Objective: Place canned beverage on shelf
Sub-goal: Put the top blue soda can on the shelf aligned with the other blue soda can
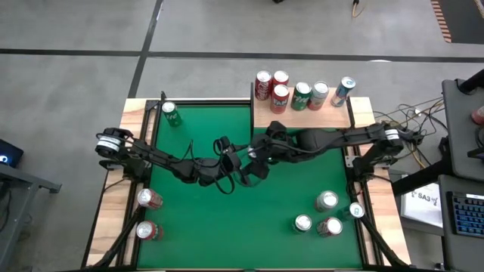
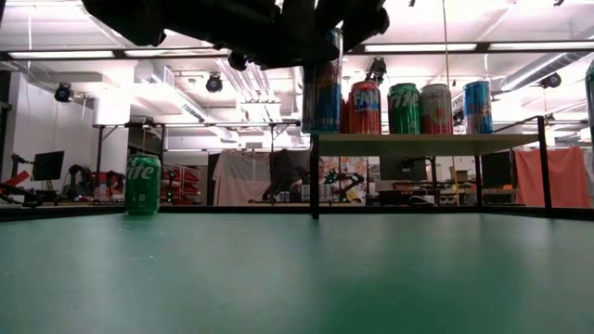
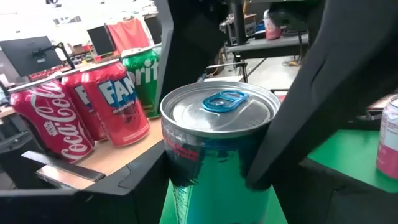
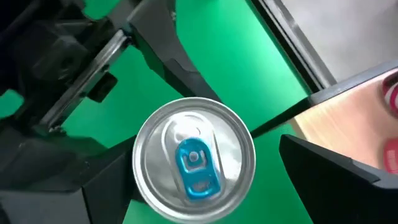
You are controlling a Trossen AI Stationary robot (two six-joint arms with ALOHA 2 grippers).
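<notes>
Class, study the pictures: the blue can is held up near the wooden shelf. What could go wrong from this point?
1. The blue can hangs in the left gripper above the green table; a slip might drop it.
2. The shelf already carries six cans, so placing it near them may topple one.
3. The right gripper hovers open right over the can's top, and the arms could collide.

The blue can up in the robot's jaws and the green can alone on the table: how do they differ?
The blue can hangs in the air, clamped by the left gripper; the green can stands on the green table, untouched. The blue can looks taller and slimmer, the green can shorter. Both are upright.
</notes>
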